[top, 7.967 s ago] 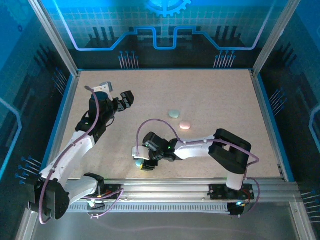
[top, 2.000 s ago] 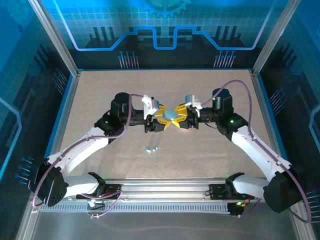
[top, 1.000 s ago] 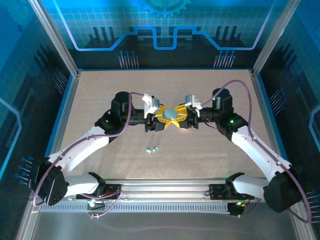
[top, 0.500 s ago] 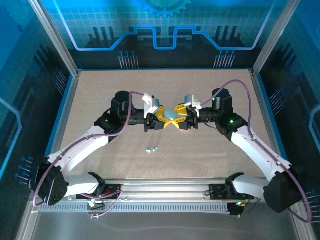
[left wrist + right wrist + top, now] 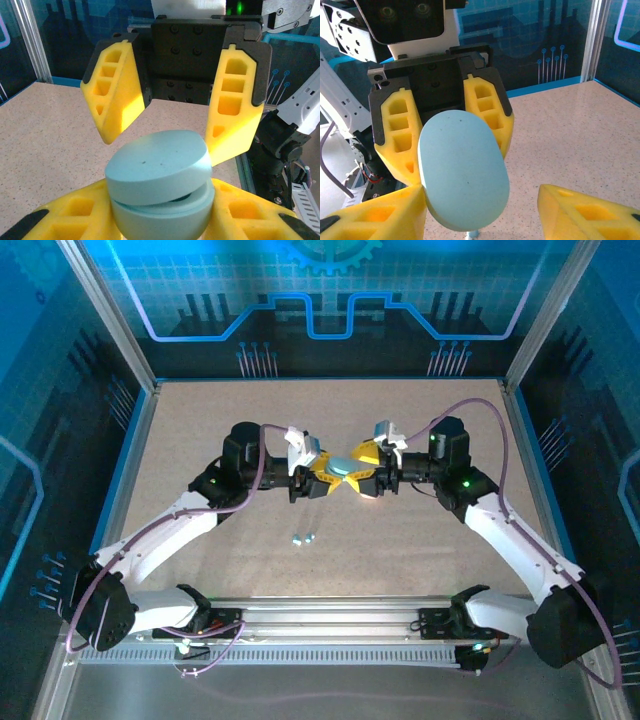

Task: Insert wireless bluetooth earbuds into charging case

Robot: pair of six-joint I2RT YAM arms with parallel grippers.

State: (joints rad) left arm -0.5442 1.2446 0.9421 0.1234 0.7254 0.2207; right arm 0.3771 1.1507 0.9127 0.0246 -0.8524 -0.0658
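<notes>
Left wrist shows left fingers (image 5: 75, 220) pinching the case (image 5: 159, 162), right fingers (image 5: 235, 115) spread, lifted higher than before.

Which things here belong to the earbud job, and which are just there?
Job: pale teal oval charging case, gripped by the left hand; open right hand at its lid; two tiny pale earbuds.
Just there: speckled beige tabletop; aluminium frame rail.

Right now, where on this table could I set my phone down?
Bare table runs along the far wall behind the arms, and in front between the two tiny earbuds and the right arm. The middle is crowded: the left gripper and right gripper meet around the teal case.
</notes>
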